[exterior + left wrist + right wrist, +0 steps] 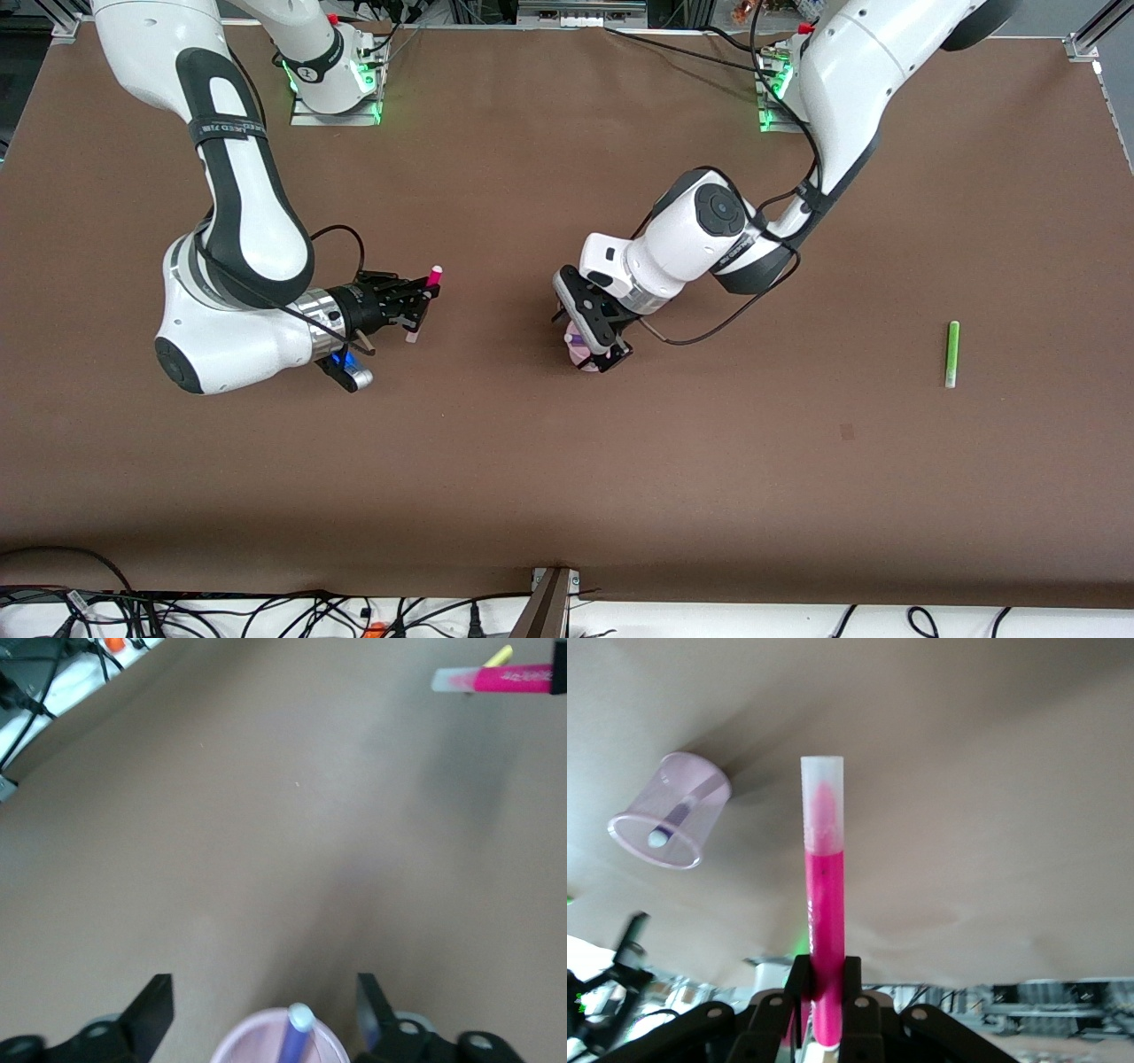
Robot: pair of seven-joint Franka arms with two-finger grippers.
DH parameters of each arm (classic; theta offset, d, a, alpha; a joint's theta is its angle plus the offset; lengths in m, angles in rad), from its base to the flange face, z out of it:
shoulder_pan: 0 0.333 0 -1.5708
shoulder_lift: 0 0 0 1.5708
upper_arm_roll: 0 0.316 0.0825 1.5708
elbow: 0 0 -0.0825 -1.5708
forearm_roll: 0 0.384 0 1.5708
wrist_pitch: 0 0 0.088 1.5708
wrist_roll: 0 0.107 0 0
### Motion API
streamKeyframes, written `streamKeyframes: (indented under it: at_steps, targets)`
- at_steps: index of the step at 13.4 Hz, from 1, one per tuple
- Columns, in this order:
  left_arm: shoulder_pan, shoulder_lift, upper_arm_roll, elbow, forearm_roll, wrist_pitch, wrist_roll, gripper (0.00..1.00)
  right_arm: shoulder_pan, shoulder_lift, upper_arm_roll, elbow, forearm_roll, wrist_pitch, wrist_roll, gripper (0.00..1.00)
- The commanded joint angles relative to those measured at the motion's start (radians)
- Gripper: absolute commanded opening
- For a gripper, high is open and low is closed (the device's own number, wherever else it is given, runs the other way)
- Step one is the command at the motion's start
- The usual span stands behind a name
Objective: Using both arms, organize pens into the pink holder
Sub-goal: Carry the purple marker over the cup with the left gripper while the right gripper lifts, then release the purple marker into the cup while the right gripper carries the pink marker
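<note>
The pink holder point(581, 357) stands mid-table with the purple pen point(295, 1038) upright in it. My left gripper point(592, 341) is high over it, open, its fingers point(156, 1008) well above the holder's rim point(239, 1038) without touching. My right gripper point(422, 299) is shut on the magenta-pink pen point(432, 279) and holds it above the table, toward the right arm's end from the holder. In the right wrist view the pen point(824, 877) sticks out past the jaws and the holder point(667, 811) lies ahead. The green pen point(952, 353) lies toward the left arm's end. A yellow tip point(499, 656) shows by the magenta pen.
Brown table surface point(549, 478) all round. Cables and a power strip point(266, 616) run along the table edge nearest the front camera. The arm bases point(332, 89) stand at the edge farthest from it.
</note>
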Motion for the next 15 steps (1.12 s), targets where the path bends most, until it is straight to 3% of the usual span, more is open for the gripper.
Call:
streamKeyframes:
  at_steps: [1, 5, 8, 11, 15]
  targets:
    - [0.062, -0.164, -0.012, -0.022, -0.024, -0.312, -0.037, 1.0, 0.009, 0.031, 0.005, 0.031, 0.149, 0.003, 0.097, 0.04]
    - [0.115, -0.32, -0.008, -0.022, -0.037, -0.746, -0.291, 1.0, 0.045, 0.041, 0.007, 0.022, 0.281, 0.077, 0.172, 0.04]
    - [0.209, -0.405, 0.0, -0.022, -0.023, -0.975, -0.416, 1.0, 0.094, 0.061, 0.007, 0.02, 0.407, 0.16, 0.247, 0.03]
    - [0.309, -0.489, 0.001, -0.002, -0.021, -1.05, -0.464, 1.0, 0.177, 0.077, 0.007, 0.02, 0.501, 0.311, 0.353, 0.04]
    - [0.477, -0.492, 0.009, 0.142, -0.02, -1.166, -0.458, 1.0, 0.265, 0.106, 0.007, 0.005, 0.588, 0.447, 0.366, 0.03]
